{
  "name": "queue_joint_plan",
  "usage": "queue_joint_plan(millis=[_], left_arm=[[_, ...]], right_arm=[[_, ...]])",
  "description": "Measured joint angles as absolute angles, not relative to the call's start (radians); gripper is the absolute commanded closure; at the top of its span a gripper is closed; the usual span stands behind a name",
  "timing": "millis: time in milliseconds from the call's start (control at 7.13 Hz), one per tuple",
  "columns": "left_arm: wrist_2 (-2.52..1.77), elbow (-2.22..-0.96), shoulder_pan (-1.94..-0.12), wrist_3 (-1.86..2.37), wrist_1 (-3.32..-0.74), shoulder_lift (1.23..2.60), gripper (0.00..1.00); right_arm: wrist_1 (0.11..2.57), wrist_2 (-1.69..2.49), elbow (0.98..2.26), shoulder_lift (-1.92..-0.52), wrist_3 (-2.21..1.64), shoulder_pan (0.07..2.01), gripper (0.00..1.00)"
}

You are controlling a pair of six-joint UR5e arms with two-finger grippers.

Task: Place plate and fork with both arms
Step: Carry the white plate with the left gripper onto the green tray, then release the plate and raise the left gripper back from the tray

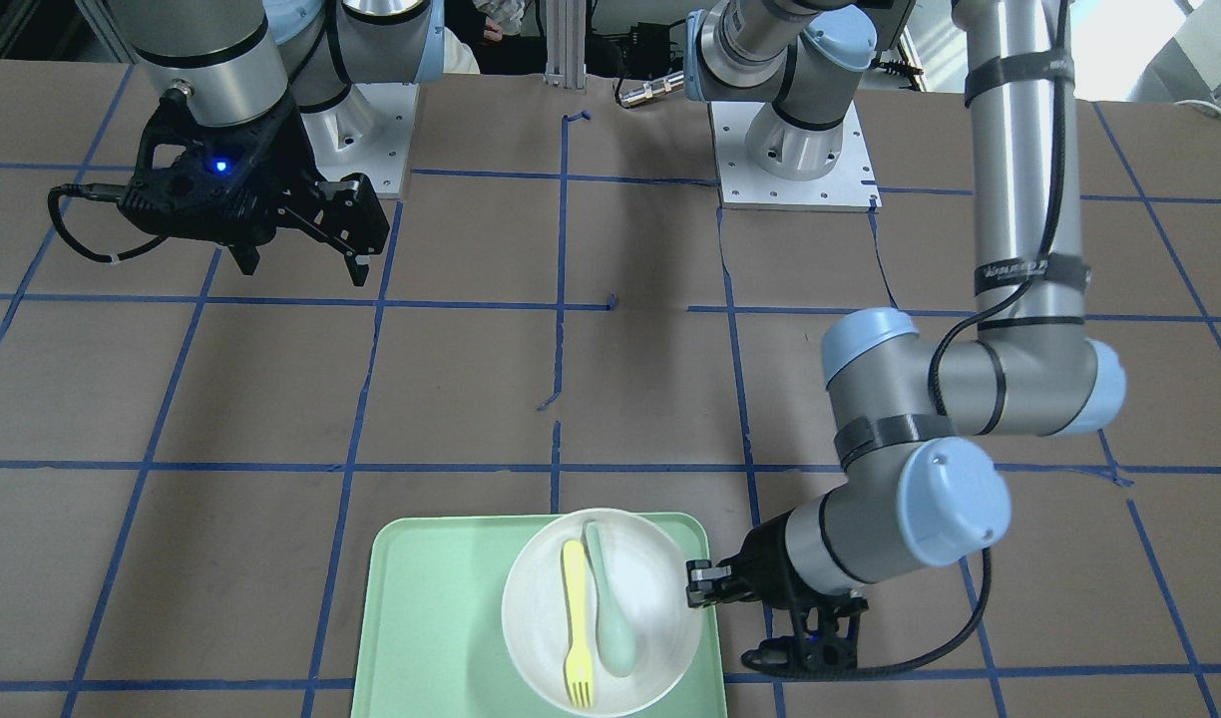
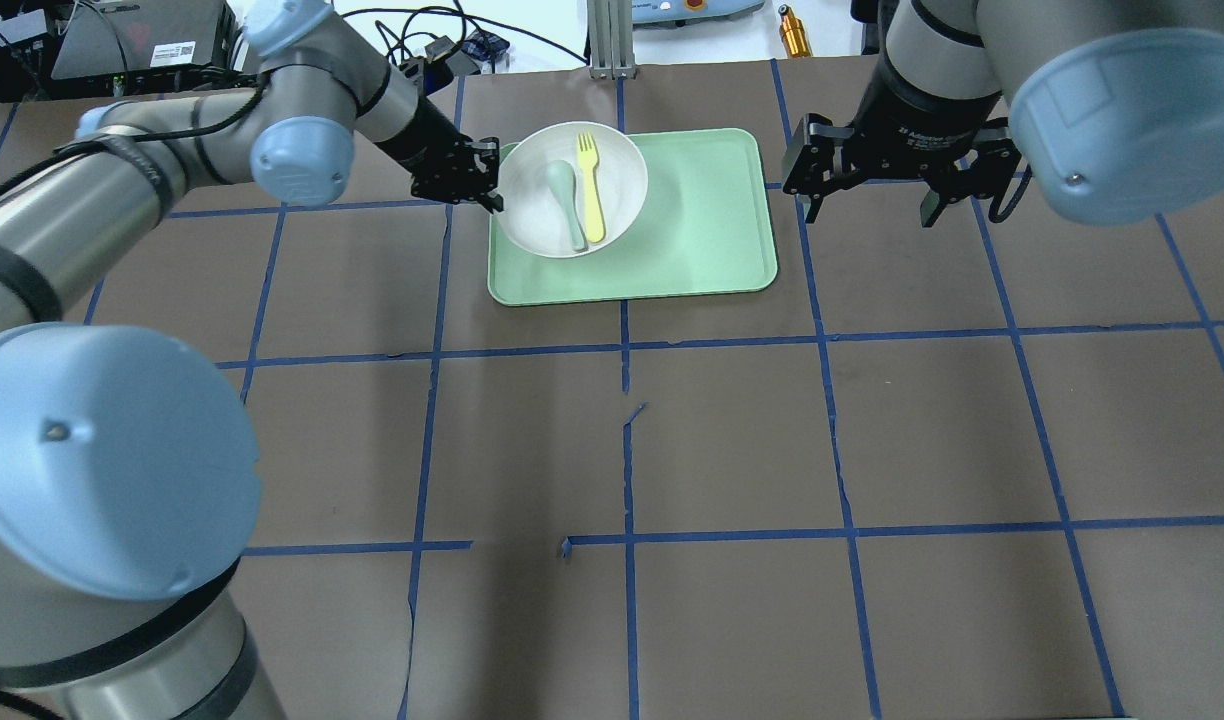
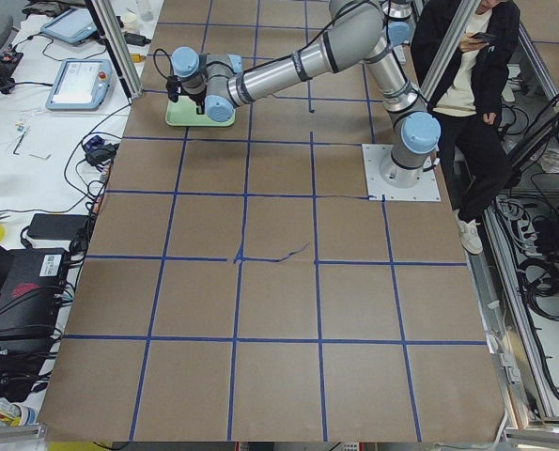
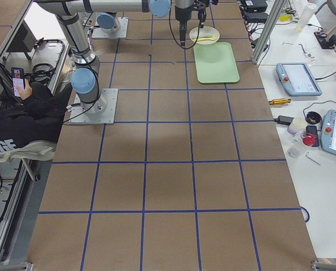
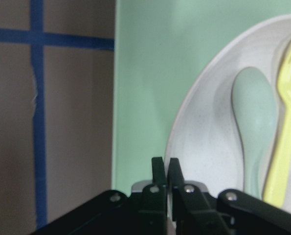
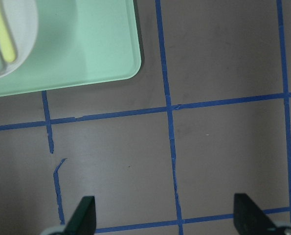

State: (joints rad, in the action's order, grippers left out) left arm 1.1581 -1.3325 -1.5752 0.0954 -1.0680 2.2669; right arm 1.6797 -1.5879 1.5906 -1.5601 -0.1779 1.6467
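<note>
**Off-white plate pinched at one edge, cutlery loose on top**

The plate (image 2: 624, 180) is held above the left part of the mint-green tray (image 2: 702, 225), at the table's far side from the robot. The fork (image 2: 592, 190) lies across it, just beside a grey-green spoon (image 2: 569, 200). The left gripper (image 5: 166, 169) has its fingers drawn together on the plate's near rim, which is a thin, one-sided hold. The right gripper (image 2: 869, 200) hangs above the brown table (image 2: 732, 430) off the tray's other end, fingers wide apart and holding nothing.

The likely trouble is tilt. Lifted from a single edge, the plate may sag on its far side, and the smooth plastic fork (the spoon too) could slide off. A quick swing could also twist the rim out of the pinch. If the right arm goes for the fork while the plate moves, its fingers may knock the spoon.
</note>
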Motion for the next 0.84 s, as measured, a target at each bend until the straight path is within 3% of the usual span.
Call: queue_joint_plan(millis=[280, 421, 561, 701, 841], left_arm=[[1.173, -1.258, -1.625, 0.159, -1.028, 2.355, 1.0], [1.176, -1.252, -1.633, 0.156, -1.02, 2.371, 0.9], [1.177, -1.255, -1.64, 0.151, -1.018, 2.377, 0.09], [1.178, -1.265, -1.646, 0.15, -1.013, 2.372, 0.0], [1.18, -1.293, -1.647, 0.151, -0.981, 2.356, 0.0]], right_arm=[[1.68, -1.588, 1.591, -1.559, -0.178, 1.647, 0.0], [1.68, -1.588, 1.591, -1.559, -0.178, 1.647, 0.0], [1.68, -1.588, 1.591, -1.559, -0.178, 1.647, 0.0], [1.68, -1.588, 1.591, -1.559, -0.178, 1.647, 0.0], [1.68, -1.588, 1.591, -1.559, -0.178, 1.647, 0.0]])
